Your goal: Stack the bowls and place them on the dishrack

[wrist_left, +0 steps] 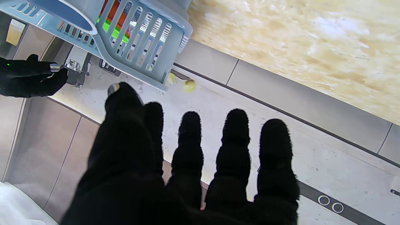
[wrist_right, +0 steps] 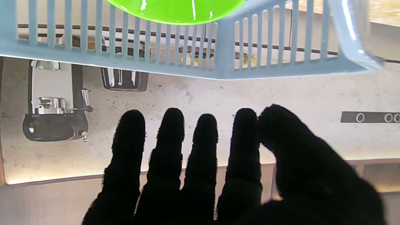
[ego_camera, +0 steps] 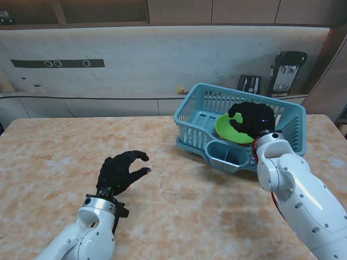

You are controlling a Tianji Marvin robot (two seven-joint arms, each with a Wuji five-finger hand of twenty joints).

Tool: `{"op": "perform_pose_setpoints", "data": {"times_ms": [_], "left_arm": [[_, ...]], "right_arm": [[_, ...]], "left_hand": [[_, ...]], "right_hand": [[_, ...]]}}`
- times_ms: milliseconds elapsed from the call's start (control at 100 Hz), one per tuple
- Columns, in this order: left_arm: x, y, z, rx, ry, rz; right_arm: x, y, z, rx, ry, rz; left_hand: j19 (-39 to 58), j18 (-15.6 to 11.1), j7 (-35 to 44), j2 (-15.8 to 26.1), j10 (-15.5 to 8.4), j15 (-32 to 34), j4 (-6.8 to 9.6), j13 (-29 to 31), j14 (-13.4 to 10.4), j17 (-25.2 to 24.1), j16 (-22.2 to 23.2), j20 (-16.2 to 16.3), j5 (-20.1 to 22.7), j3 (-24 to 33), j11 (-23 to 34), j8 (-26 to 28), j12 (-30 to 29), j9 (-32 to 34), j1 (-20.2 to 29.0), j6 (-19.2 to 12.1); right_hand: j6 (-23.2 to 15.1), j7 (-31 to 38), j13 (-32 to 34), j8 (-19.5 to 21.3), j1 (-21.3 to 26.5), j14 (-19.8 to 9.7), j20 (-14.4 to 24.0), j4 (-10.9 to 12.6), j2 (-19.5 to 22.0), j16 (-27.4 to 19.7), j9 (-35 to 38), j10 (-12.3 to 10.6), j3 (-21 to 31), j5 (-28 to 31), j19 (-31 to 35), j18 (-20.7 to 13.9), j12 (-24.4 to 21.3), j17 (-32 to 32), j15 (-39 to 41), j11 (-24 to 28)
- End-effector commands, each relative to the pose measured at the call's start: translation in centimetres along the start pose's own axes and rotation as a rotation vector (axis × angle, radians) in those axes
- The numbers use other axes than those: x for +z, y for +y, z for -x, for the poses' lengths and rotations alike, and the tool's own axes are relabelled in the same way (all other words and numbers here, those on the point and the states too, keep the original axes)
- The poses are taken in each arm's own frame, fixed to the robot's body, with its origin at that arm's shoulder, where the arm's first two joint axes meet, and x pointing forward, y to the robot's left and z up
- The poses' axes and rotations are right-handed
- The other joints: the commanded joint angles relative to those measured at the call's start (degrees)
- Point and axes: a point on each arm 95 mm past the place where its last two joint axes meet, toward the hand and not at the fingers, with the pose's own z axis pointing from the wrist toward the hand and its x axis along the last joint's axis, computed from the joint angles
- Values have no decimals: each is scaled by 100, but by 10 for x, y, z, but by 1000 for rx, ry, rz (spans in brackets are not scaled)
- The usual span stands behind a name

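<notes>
Bowls [ego_camera: 233,130] sit stacked in the dishrack [ego_camera: 191,111]; the right hand [ego_camera: 252,118] hovers above, fingers spread and empty, and could snag the rim when pulling away.

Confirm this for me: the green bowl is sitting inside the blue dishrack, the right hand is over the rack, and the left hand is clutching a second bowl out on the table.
One thing is wrong: the left hand holds no bowl. The stand view shows it open above the bare table, fingers apart. The rest stands: the green bowl sits inside the blue dishrack, with the right hand over the rack.
</notes>
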Motion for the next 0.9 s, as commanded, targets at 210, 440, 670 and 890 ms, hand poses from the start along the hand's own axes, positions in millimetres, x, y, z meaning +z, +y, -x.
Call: {"op": "perform_pose_setpoints", "data": {"times_ms": [210, 440, 670, 890], "left_arm": [[-3, 0, -8, -5, 26, 2], [-6, -1, -14, -15, 44, -12], [-11, -4, -22, -15, 77, -31], [-17, -8, -28, -17, 100, -57]], "right_arm": [[-35, -13, -17, 54, 62, 20], [-61, -20, -26, 79, 98, 59], [-82, -29, -38, 110, 112, 84], [-100, -36, -50, 137, 130, 94]], "left_hand": [[108, 53, 15, 246, -13, -4, 136, 34, 44, -27, 57, 86, 147, -119, -42, 162, 38, 67, 52, -136], [124, 62, 0, 251, 2, -2, 139, 36, 59, -19, 59, 93, 160, -117, -53, 150, 32, 72, 46, -120], [159, 48, -21, 256, 1, -4, 136, 49, 61, 18, 57, 107, 158, -122, -69, 150, 24, 79, 28, -124], [257, 6, -35, 255, 16, 15, 135, 74, 71, 103, 67, 146, 167, -122, -74, 154, 24, 92, 23, -113]], "right_hand": [[-208, 120, 178, -33, -133, -125, 163, -83, -199, 262, 237, -173, 229, 145, 245, -95, 137, 156, 130, 32], [-288, 138, 282, -33, -175, -151, 211, -82, -286, 308, 344, -224, 351, 218, 333, -138, 171, 308, 175, 17], [-360, 130, 386, -22, -244, -174, 323, -110, -336, 367, 422, -251, 425, 236, 538, -251, 203, 550, 226, -30], [-390, 104, 495, -19, -291, -193, 371, -124, -361, 417, 466, -251, 450, 209, 630, -287, 220, 659, 297, -63]]}}
